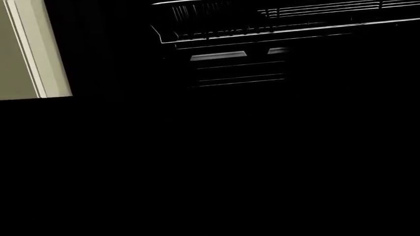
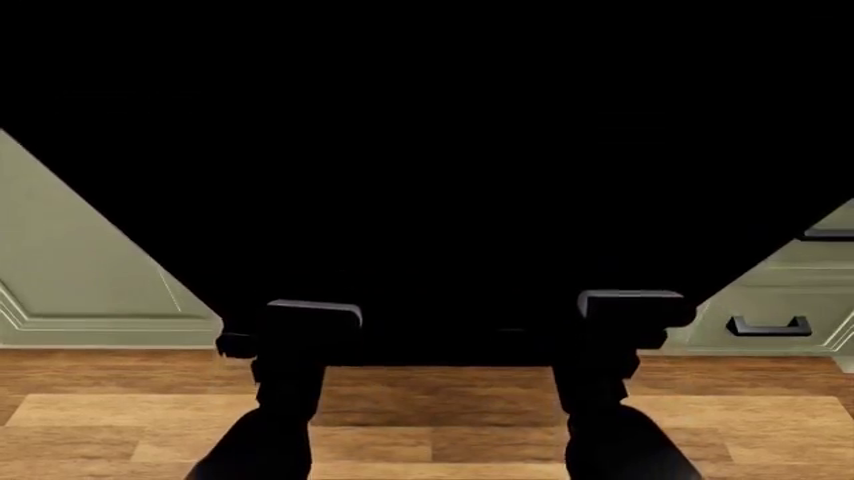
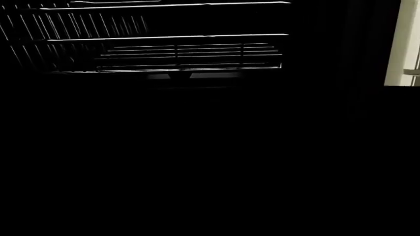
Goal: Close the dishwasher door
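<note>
Evidently both my arms reach under the dishwasher door (image 2: pixel 427 200) to lift it; my fingers are hidden, spread unknowable.

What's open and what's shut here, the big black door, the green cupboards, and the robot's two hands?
Glossy black dishwasher door: open, lowered, wire racks visible inside.
Pale green panelled cabinet door: shut.
Green drawer with dark bar handle: shut.
Left gripper: at the door's front edge; fingers hidden.
Right gripper: same, fingers hidden.
</note>
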